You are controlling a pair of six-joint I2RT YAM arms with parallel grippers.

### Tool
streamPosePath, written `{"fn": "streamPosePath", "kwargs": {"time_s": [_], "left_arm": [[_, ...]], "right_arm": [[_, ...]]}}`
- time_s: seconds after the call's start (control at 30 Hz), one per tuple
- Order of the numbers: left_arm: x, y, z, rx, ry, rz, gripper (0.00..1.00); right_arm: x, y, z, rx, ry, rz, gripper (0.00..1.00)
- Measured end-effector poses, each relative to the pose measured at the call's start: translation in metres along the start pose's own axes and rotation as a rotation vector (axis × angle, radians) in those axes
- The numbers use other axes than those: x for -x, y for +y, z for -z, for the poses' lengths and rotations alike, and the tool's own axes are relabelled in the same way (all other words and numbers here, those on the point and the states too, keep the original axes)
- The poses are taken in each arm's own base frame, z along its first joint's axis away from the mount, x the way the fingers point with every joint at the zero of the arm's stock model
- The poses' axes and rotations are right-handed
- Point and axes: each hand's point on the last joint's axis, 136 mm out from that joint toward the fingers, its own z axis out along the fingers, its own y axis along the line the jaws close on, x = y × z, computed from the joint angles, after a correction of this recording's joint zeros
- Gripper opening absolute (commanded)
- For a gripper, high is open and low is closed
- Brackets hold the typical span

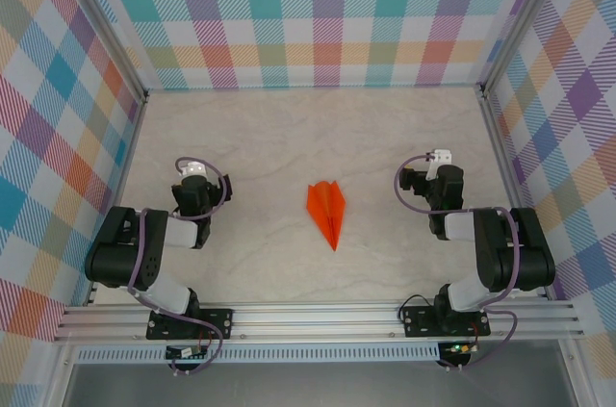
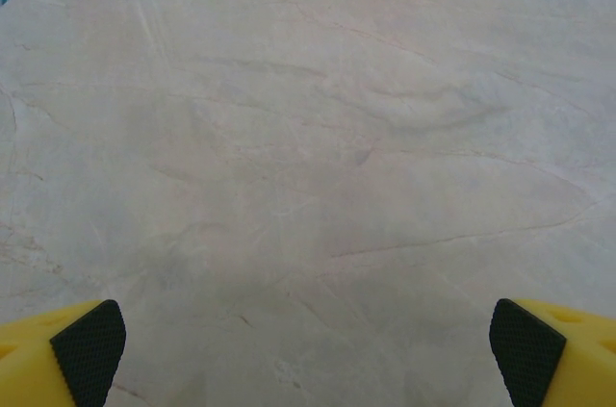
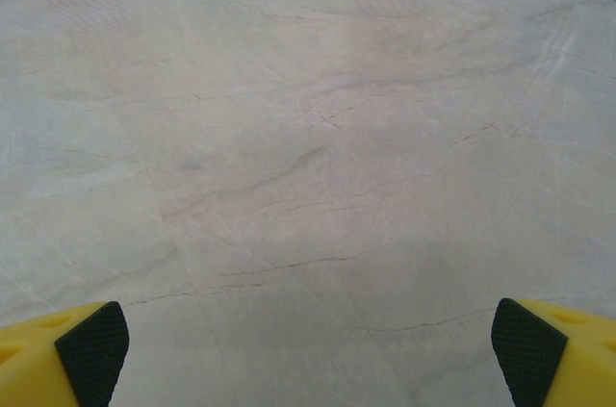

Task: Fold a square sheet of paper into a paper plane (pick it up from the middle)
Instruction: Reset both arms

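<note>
Left fingers (image 2: 89, 354) and right fingers (image 3: 527, 354) spread wide, tips cropped. We see the paper plane (image 1: 327, 212) on the bench (image 1: 260, 138) between our arms, folds unclear.

We see a slim, bright orange paper plane (image 1: 326, 211), folded into a pointed dart and lying on the pale marbled tabletop (image 1: 289, 128). Its sharp nose points toward the near edge, slanting slightly to the right, and its wider tail faces the far wall. A centre ridge runs along its length. It rests near the middle of the tabletop.
</note>
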Motion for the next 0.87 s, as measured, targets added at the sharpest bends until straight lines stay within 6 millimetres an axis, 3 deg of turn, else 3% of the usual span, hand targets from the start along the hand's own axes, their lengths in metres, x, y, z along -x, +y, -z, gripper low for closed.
{"fn": "streamPosePath", "kwargs": {"time_s": [0.87], "left_arm": [[0.0054,-0.0066,-0.0005,-0.018,-0.014,-0.017,1.0]], "right_arm": [[0.0,0.0001,0.0,0.0,0.0,-0.002,1.0]]}}
